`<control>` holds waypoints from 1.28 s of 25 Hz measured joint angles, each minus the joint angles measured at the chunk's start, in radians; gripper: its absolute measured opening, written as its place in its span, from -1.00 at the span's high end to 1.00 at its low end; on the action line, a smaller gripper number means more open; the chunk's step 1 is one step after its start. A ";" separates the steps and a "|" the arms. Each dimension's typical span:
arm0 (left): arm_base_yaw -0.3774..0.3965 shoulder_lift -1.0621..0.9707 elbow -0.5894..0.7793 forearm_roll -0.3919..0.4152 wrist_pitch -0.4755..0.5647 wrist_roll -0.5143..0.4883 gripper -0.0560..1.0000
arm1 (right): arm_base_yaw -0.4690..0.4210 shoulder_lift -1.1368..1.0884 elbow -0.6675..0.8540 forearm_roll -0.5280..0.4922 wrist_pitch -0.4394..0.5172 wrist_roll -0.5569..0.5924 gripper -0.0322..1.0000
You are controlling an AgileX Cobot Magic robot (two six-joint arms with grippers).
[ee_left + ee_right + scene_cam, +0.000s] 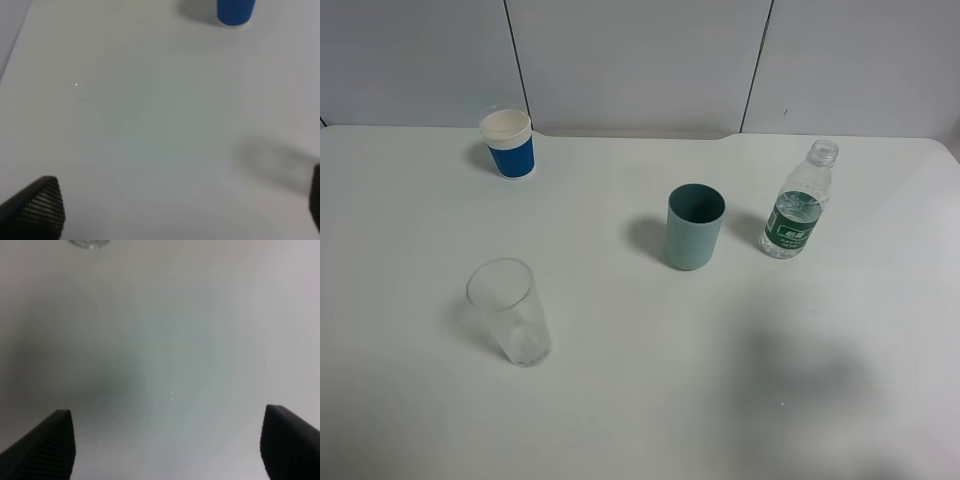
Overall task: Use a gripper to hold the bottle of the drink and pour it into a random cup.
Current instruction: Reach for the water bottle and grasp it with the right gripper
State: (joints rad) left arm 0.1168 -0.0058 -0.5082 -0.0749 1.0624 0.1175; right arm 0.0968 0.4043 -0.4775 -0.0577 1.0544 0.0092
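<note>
The bottle of the drink point(798, 205), clear with a dark green label and a clear cap, stands upright at the right of the table in the high view. To its left stands the teal cup point(695, 228), upright and apart from the bottle. Neither gripper shows in the high view. In the left wrist view my left gripper point(177, 205) is open over bare table, one fingertip point(42, 205) in a corner. My right gripper point(167, 445) is also open, its fingers point(47, 445) wide apart with nothing between them.
A clear glass tumbler point(510, 312) stands at the front left, and a white paper cup with a blue band point(508, 143) point(235, 11) at the back left. The white table point(620, 420) ends at a wall behind. A soft shadow lies at the front right.
</note>
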 joint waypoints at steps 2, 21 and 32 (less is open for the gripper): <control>0.000 0.000 0.000 0.000 0.000 0.000 -0.99 | 0.000 0.006 0.000 -0.001 0.000 0.002 -0.50; 0.000 0.000 0.000 0.000 0.000 0.000 -0.99 | 0.000 0.386 -0.078 0.039 -0.438 0.015 -0.50; 0.000 0.000 0.000 0.000 0.000 0.000 -0.99 | 0.000 0.625 -0.006 0.014 -0.704 0.014 -0.50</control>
State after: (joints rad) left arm 0.1168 -0.0058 -0.5082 -0.0749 1.0624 0.1175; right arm 0.0968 1.0290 -0.4831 -0.0438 0.3499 0.0228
